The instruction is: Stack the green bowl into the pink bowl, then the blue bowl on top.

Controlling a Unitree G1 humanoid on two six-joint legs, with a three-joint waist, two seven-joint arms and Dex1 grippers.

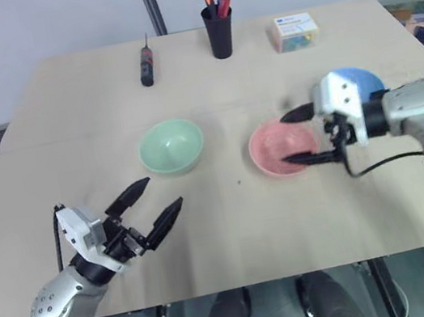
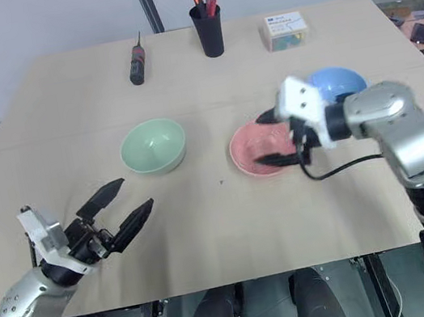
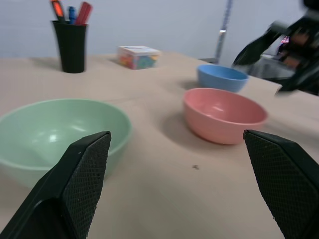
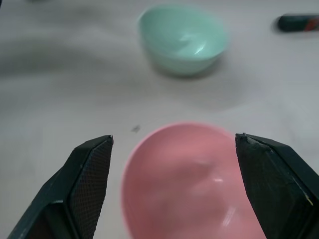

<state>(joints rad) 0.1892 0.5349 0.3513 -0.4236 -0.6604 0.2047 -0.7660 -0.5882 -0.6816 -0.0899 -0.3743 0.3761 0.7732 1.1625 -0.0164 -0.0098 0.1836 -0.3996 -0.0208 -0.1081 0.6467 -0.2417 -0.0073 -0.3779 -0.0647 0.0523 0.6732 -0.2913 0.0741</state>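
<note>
The green bowl [image 1: 171, 146] stands upright and empty at the table's middle left. To its right the pink bowl [image 1: 279, 149] rests on the table, also empty. Behind that one, the blue bowl [image 1: 361, 81] is partly hidden by my right hand. My right gripper [image 1: 299, 137] hovers open just above the pink bowl's right side, holding nothing. Near the front left, my left gripper [image 1: 155, 201] is open and empty, pointing toward the green bowl from a short way off. The left wrist view shows the green bowl [image 3: 57, 133], pink bowl [image 3: 223, 114] and blue bowl [image 3: 221, 77] side by side.
A black cup [image 1: 219, 30] with pens stands at the back centre. A screwdriver [image 1: 146, 63] lies at the back left, and a small box [image 1: 295, 31] sits at the back right. The table's front edge [image 1: 242, 283] runs beneath my left arm.
</note>
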